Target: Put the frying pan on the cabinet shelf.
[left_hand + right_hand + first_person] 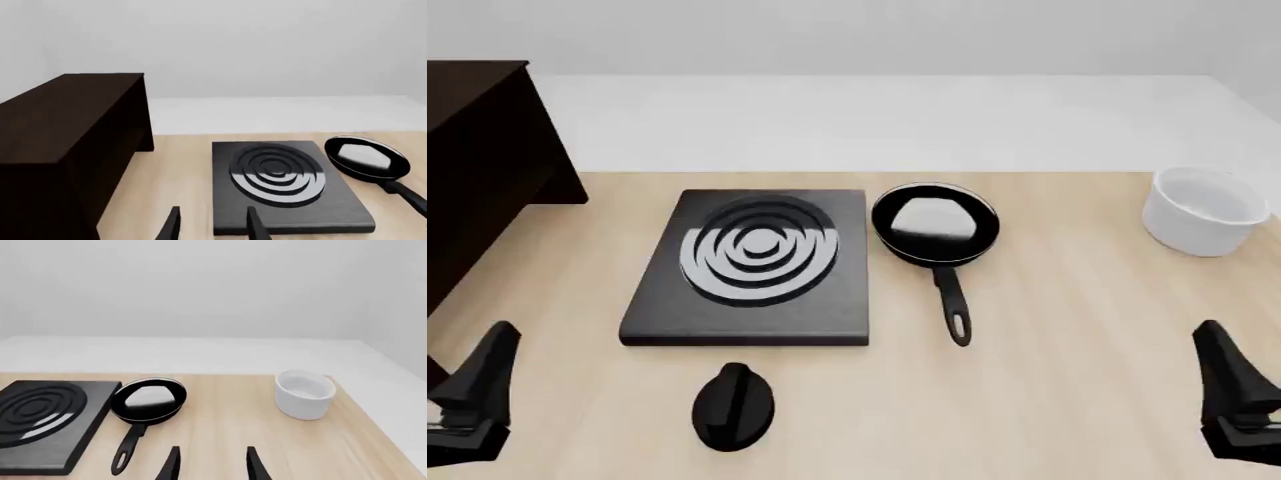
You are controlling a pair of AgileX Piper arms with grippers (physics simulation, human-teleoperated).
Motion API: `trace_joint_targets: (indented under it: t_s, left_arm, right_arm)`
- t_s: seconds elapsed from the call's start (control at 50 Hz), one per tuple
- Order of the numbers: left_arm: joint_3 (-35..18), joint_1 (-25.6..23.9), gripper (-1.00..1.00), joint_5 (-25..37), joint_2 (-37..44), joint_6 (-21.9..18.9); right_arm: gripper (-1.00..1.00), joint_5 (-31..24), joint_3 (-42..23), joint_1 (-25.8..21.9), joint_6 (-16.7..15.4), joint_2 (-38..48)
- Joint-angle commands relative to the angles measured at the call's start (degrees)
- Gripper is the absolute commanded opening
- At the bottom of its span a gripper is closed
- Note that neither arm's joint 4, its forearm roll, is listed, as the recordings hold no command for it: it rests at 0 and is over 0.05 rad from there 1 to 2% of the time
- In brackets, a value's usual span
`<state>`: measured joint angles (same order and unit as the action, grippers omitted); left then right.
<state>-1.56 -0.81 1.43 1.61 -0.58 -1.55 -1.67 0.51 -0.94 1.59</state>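
Note:
The frying pan [934, 224] sits on the wooden table just right of the stove plate, its long handle [952, 303] pointing toward me; it also shows as frying pan [365, 157] and frying pan [148, 399]. The dark brown cabinet [474, 170] stands at the far left, its flat top, the cabinet shelf [63, 112], bare. My left gripper [210, 225] is open near the front left, well short of the pan. My right gripper [212, 464] is open at the front right, with nothing between its fingers.
A black stove plate [758, 262] with raised rings lies left of the pan. A black knob-like piece [734, 405] lies in front of it. A white bowl [1204, 211] stands at the far right. Both arm bodies sit at the near corners.

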Motion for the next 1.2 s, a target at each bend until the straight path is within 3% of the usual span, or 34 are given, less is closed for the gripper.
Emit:
trace_joint_targets:
  t_s: [0.02, 0.06, 0.16, 0.22, 0.34, 0.4, 0.48, 0.56, 0.6, 0.62, 0.66, 0.68, 0.74, 0.78, 0.82, 0.96, 1.06, 1.14, 1.2]
  left_arm:
    - [1.16, 0.63, 1.00, -1.39, -1.19, 2.03]
    - [1.14, 0.62, 1.00, -1.32, -1.02, 1.53]
    - [1.28, 0.67, 1.00, -1.78, -0.27, 2.11]
    - [1.28, 0.06, 1.00, -1.64, -0.32, 2.21]
    - [1.38, -0.26, 1.00, -1.82, -0.18, 2.09]
    - [1.38, -0.40, 1.00, -1.96, 0.04, 2.18]
    - [1.40, -0.70, 1.00, -1.79, 0.05, 1.93]
    - [1.43, -0.82, 1.00, -1.77, 0.03, 1.87]
    - [1.44, -0.78, 1.00, -1.79, 0.10, 1.78]
    - [1.38, -0.44, 1.00, -1.65, -0.18, 1.67]
    - [1.41, -0.39, 1.00, -1.76, -0.17, 1.78]
    - [1.36, -0.40, 1.00, -1.67, -0.14, 1.83]
    - [1.43, -1.10, 1.00, -1.52, -0.11, 1.66]
    - [1.51, -1.37, 1.00, -1.71, 0.11, 1.63]
    - [1.44, -1.45, 1.00, -1.50, -0.06, 1.64]
    - [1.40, -1.29, 1.00, -1.40, -0.19, 1.85]
    - [1.48, -1.55, 1.00, -1.41, -0.14, 1.82]
    - [1.46, -1.81, 1.00, -1.25, -0.23, 2.00]
    - [1.47, -1.97, 1.00, -1.21, -0.24, 2.04]
  right_arm:
    - [1.00, 1.06, 0.07, -0.29, 1.11, -1.17]
    - [1.00, 0.57, -0.46, -0.43, 0.94, -1.24]
    - [1.00, -0.93, -3.07, -0.10, -3.68, -1.45]
    - [1.00, -3.30, -5.52, 0.13, -1.45, -1.45]
    - [1.00, -6.41, -9.14, -0.26, -2.01, -1.28]
    - [1.00, -7.77, -10.61, -0.30, -0.69, -0.76]
    - [1.00, -8.68, -11.93, -1.81, -4.38, 0.97]
    - [1.00, -8.79, -13.22, -1.97, -4.72, 3.42]
    - [1.00, -8.33, -13.80, -4.21, -5.53, 7.26]
    - [1.00, -9.18, -15.01, -4.62, -4.49, 7.10]
    - [1.00, -10.77, -17.28, -4.06, 2.88, 7.76]
    - [1.00, -11.73, -18.60, -4.09, 2.70, 8.56]
    - [1.00, -10.34, -19.07, -5.31, -4.18, 15.32]
    - [1.00, -10.12, -20.01, -6.10, -1.22, 21.48]
    - [1.00, -9.46, -20.67, -6.72, -4.83, 23.76]
    - [1.00, -9.87, -23.87, -8.11, -4.83, 29.58]
    - [1.00, -11.03, -25.86, -11.59, -4.20, 34.22]
    - [1.00, -11.38, -26.88, -12.72, -6.61, 37.95]
    - [1.00, -11.86, -28.25, -12.71, -3.78, 41.33]
